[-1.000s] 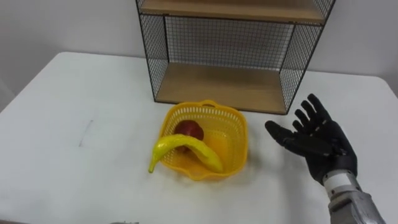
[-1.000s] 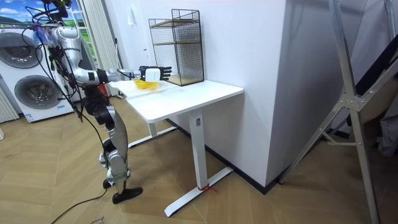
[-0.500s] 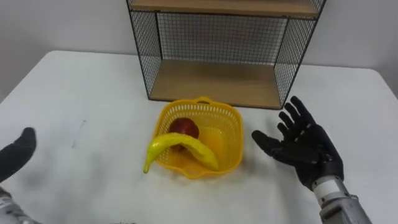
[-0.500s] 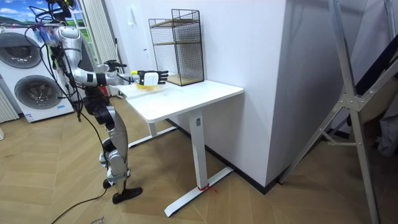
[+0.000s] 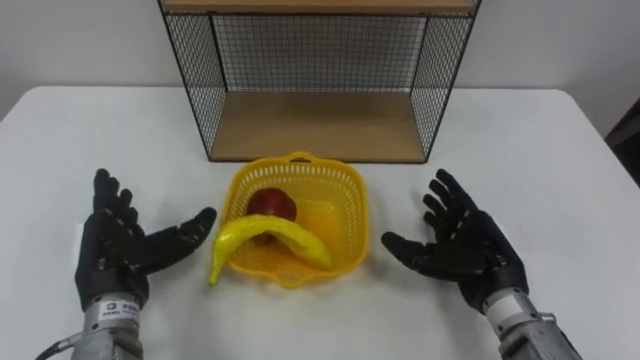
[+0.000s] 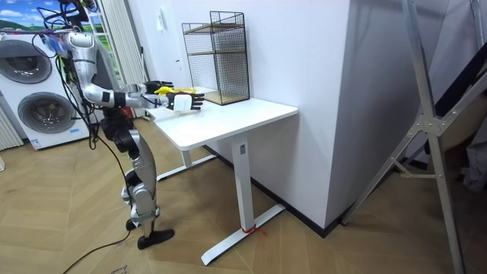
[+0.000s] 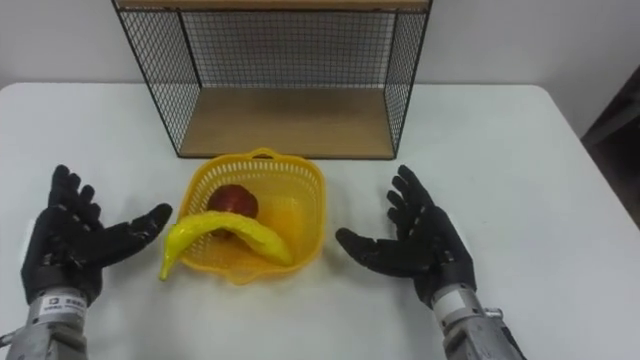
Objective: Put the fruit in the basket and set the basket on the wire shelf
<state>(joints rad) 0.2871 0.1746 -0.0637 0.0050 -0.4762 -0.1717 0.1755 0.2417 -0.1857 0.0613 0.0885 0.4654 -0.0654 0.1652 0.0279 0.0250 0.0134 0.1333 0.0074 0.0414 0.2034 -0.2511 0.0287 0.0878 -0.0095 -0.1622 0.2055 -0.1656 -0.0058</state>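
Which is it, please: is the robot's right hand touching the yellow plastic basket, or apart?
Apart. The left eye view shows a strip of white table between the right hand and the rim of the yellow plastic basket.

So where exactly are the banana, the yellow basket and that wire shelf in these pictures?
banana (image 5: 262,229): left eye view, the middle of its curved body.
basket (image 5: 351,212): left eye view, its right-hand wall.
wire shelf (image 5: 315,125): left eye view, a bare part of its wooden bottom board.
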